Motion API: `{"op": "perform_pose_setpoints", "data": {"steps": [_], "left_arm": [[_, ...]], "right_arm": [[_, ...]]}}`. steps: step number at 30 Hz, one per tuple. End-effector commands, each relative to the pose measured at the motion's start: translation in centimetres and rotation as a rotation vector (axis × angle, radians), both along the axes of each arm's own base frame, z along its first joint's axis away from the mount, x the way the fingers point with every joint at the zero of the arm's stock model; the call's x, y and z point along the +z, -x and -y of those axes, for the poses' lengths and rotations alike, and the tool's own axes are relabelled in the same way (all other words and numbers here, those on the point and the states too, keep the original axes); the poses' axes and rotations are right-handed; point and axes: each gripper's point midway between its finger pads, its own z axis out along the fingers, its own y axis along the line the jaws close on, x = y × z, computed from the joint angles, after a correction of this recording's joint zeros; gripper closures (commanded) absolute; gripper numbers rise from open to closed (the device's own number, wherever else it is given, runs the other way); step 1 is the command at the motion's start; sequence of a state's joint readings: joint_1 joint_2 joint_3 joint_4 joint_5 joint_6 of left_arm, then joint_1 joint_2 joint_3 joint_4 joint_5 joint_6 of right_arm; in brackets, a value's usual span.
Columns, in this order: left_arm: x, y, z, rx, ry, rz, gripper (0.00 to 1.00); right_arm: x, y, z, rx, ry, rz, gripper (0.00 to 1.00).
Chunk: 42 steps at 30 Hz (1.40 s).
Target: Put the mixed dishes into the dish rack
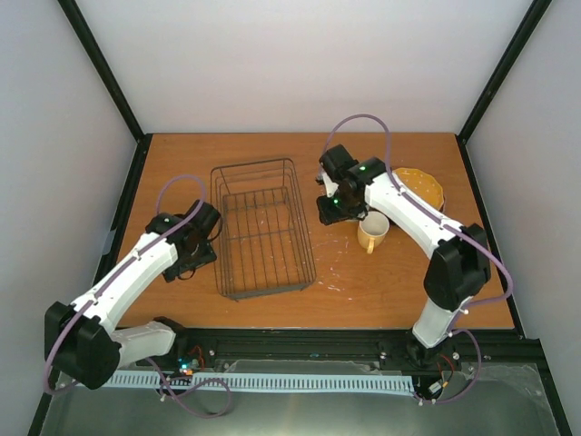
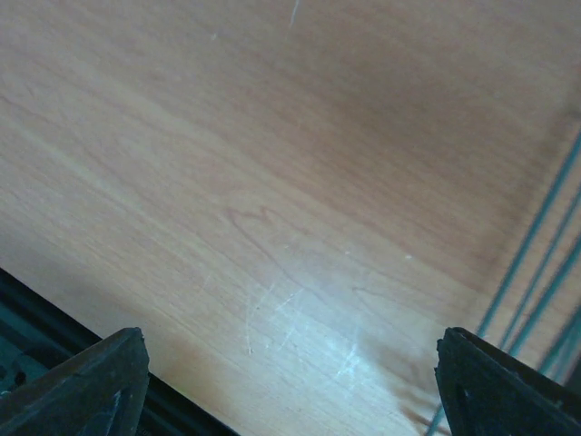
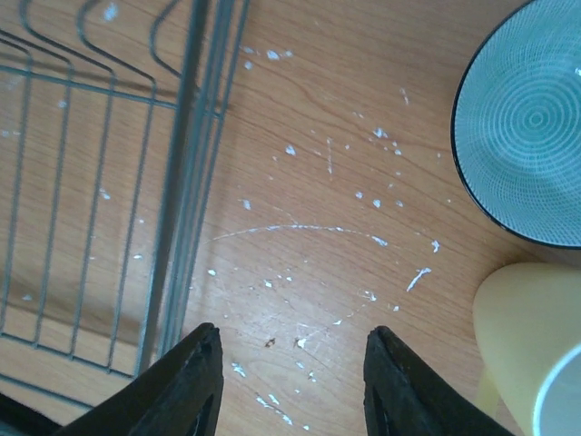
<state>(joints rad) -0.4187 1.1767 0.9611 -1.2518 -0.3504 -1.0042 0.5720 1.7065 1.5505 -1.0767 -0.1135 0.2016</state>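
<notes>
The left end effector (image 2: 292, 338) gapes wide over the bench (image 2: 272, 182). The right end effector (image 3: 290, 331), half-open and empty, hovers between the dish rack (image 3: 186, 154) and the yellow mug (image 3: 526, 327).

Orange plate (image 1: 427, 186) half behind arm; yellow mug (image 3: 526, 336), striped plate (image 3: 526, 118) — cropped (right wrist).

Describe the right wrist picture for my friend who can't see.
The empty, open end effector hangs over a white-flecked wooden table. A wire rack fills the picture's left; a striped plate and a yellow mug sit at its right.
</notes>
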Motion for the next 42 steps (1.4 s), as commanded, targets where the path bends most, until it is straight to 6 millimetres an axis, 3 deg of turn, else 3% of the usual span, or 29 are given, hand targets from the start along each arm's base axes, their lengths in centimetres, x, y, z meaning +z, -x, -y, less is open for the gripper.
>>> {"op": "perform_pose_setpoints", "data": {"steps": [1,8,13,21,28,34,42], "left_arm": [[-1.8,0.7,0.1,0.040,0.043,-0.012,0.14],[-2.6,-1.0,-0.2,-0.009,0.003,0.005,0.13],[-3.6,-3.6,0.6,-0.074,-0.012,-0.013,0.14],[-2.5,-10.1,2.6,-0.178,-0.037,0.002,0.14],[-1.8,-12.9,2.3,-0.216,-0.084,0.022,0.13],[-2.8,-14.7,2.0,-0.244,-0.094,0.032,0.13],[-3.8,-18.5,3.7,-0.308,-0.068,0.067,0.13]], "right_arm": [[-2.5,-0.1,1.0,-0.036,0.117,-0.048,0.59],[-5.2,-0.9,0.7,-0.048,0.160,-0.092,0.71],[-6.4,-1.1,0.0,-0.036,0.167,-0.114,0.76],[-6.9,-1.2,-1.5,0.000,0.158,-0.122,0.77],[-7.3,-0.2,-3.2,0.036,0.152,-0.145,0.79],[-7.5,0.7,-4.3,0.052,0.145,-0.156,0.80],[-7.6,0.8,-4.4,0.045,0.160,-0.160,0.80]]}}
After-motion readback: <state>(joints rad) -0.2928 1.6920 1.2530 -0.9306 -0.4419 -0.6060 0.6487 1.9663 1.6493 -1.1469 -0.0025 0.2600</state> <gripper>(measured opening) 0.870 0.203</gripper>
